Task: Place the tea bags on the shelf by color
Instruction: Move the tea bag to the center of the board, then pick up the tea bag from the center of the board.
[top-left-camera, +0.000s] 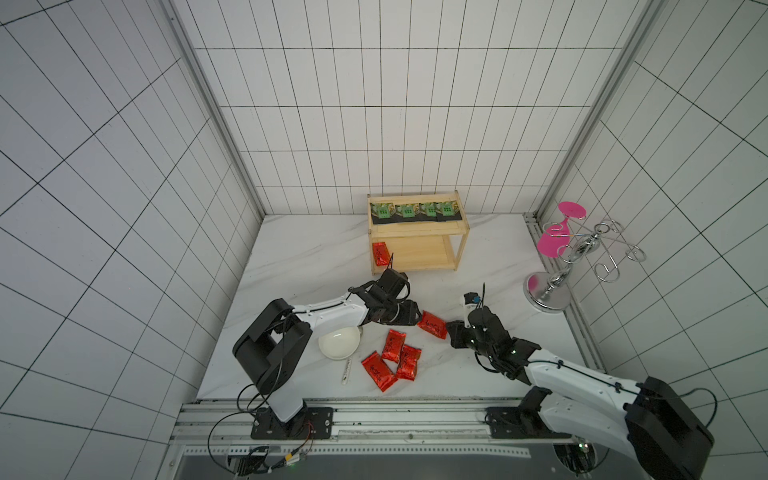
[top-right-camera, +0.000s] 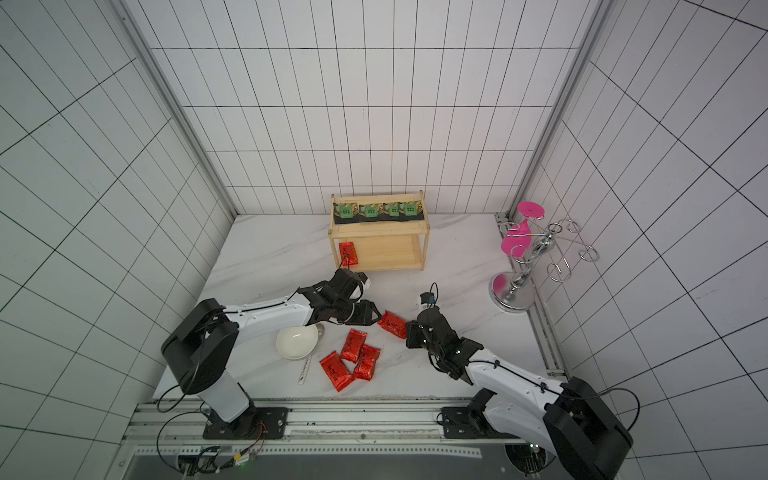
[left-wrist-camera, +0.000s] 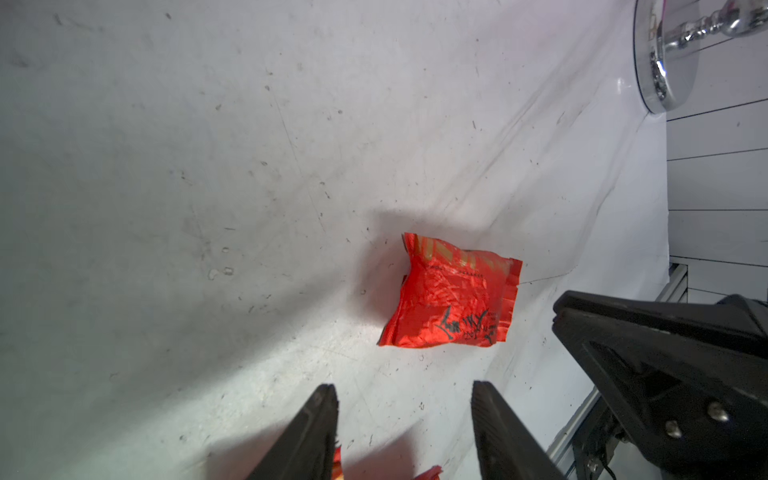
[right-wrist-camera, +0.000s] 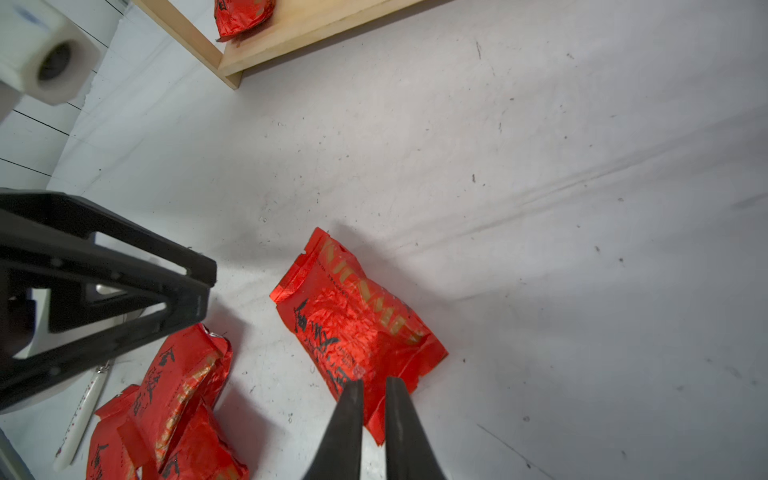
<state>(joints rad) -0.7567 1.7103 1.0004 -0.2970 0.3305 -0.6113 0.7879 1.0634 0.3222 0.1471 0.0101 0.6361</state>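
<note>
Four sachets (top-left-camera: 406, 210) atop shelf (top-left-camera: 417, 227), red pouch (top-left-camera: 379, 254) beneath; right claw (right-wrist-camera: 374, 384) hovers over loose pouch (right-wrist-camera: 353, 316); left claw (left-wrist-camera: 403, 390) gapes empty.

The tabletop (top-left-camera: 432, 286) before the wooden shelf (top-left-camera: 462, 249) is free, and its lower board (top-left-camera: 419, 251) is open beside one red pouch (top-left-camera: 380, 254).

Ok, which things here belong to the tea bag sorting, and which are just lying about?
Job: shelf; four green tea bags on top; red pouch on lower board; lone red pouch; three heaped red pouches.
Lying about: white bowl; white stick; chrome stand with upside-down pink goblet.
</note>
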